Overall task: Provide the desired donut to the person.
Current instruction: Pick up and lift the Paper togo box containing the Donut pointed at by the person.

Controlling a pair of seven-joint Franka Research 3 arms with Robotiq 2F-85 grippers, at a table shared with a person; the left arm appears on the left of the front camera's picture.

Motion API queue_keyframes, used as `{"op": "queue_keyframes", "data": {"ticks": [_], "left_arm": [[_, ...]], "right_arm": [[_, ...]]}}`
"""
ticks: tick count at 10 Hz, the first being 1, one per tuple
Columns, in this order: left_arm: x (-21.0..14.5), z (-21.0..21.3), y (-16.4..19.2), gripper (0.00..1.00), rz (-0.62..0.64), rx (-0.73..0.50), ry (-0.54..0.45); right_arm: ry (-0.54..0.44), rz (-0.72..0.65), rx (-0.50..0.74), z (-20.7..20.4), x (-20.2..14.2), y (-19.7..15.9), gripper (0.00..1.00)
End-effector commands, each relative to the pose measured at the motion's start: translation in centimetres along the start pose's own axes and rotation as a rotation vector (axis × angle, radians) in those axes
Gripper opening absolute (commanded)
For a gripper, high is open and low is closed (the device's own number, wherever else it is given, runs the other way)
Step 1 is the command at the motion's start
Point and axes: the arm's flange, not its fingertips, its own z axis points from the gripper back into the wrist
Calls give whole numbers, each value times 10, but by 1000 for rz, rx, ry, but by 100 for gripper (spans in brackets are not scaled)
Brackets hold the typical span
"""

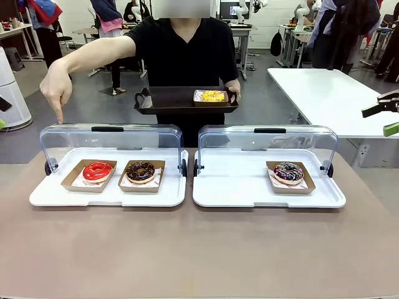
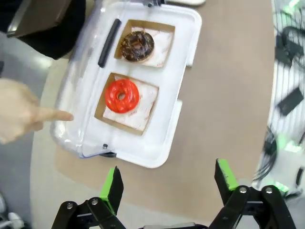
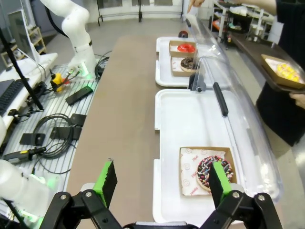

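You cannot read the small red print on the liner (image 3: 189,174). The person's hand (image 1: 57,87) points down at the left tray (image 1: 106,199), its far-left corner; left gripper (image 2: 169,180) and right gripper (image 3: 162,177) are wide open, empty.

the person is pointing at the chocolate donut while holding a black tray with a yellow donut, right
No: the front view shows the person's hand pointing down by the red donut, not the chocolate donut. The black tray with a yellow donut is as you say.
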Motion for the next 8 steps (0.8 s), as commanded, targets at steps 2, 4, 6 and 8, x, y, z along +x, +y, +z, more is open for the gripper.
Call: {"op": "queue_keyframes", "data": {"ticks": [2,4,6,8], "left_arm": [[3,-66,-5,100,-277,38,281],[4,-99,4,100,-291,-25,291],[0,-124,10,100,-246,-52,199],[-6,-148,12,100,-257,-54,219]], "right_arm": [[-8,-3,7,-1,-2,1,100],[-8,-3,7,-1,-2,1,100],[-8,-3,7,-1,-2,1,100],[-8,-3,7,-1,-2,1,100]]}}
